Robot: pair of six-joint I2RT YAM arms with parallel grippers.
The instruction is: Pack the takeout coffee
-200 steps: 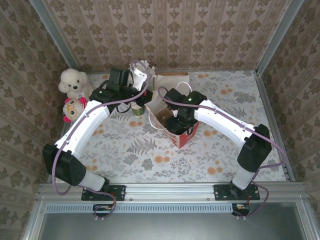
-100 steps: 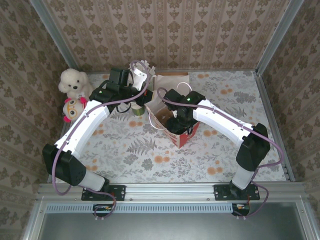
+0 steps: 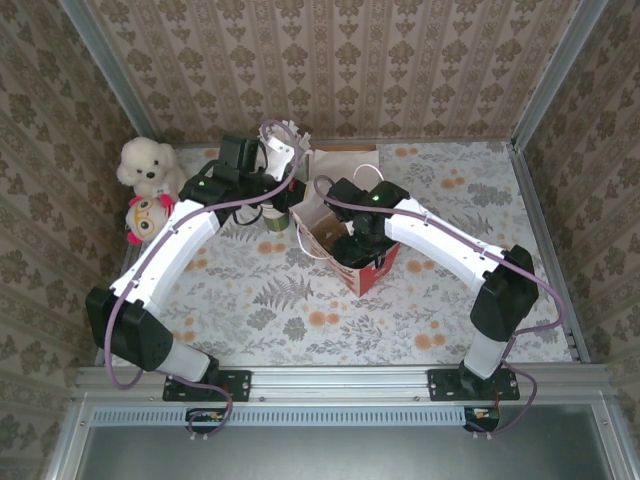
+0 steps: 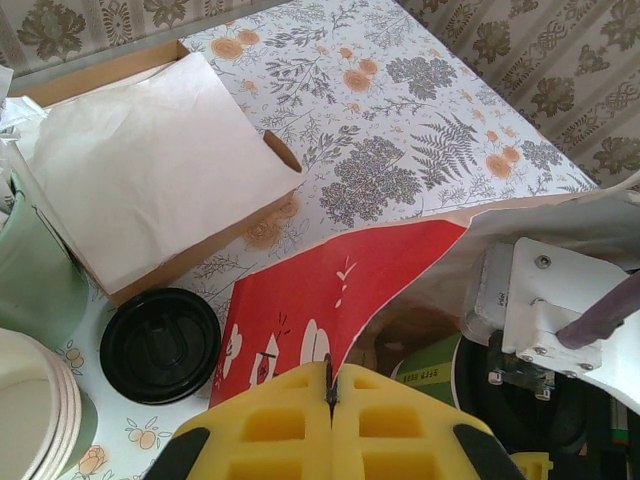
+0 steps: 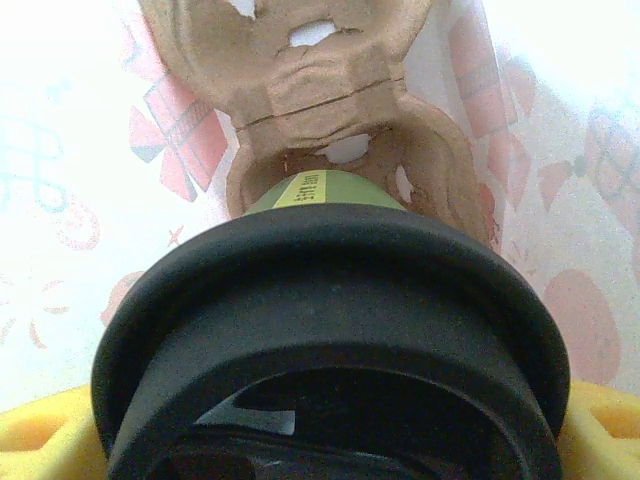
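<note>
The right hand (image 5: 325, 437) holds the lidded takeout coffee (image 5: 330, 300) inside the paper bag (image 4: 330, 290); the left hand (image 4: 330, 400) pinches its rim. Next: lower into the cardboard carrier (image 5: 320, 90).

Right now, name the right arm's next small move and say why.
Probably ease the right gripper straight down: its fingers flank the black-lidded green paper cup, which lines up with a pocket of the brown moulded cardboard carrier inside the red-and-white paper bag, whose rim the shut left gripper pinches.
</note>
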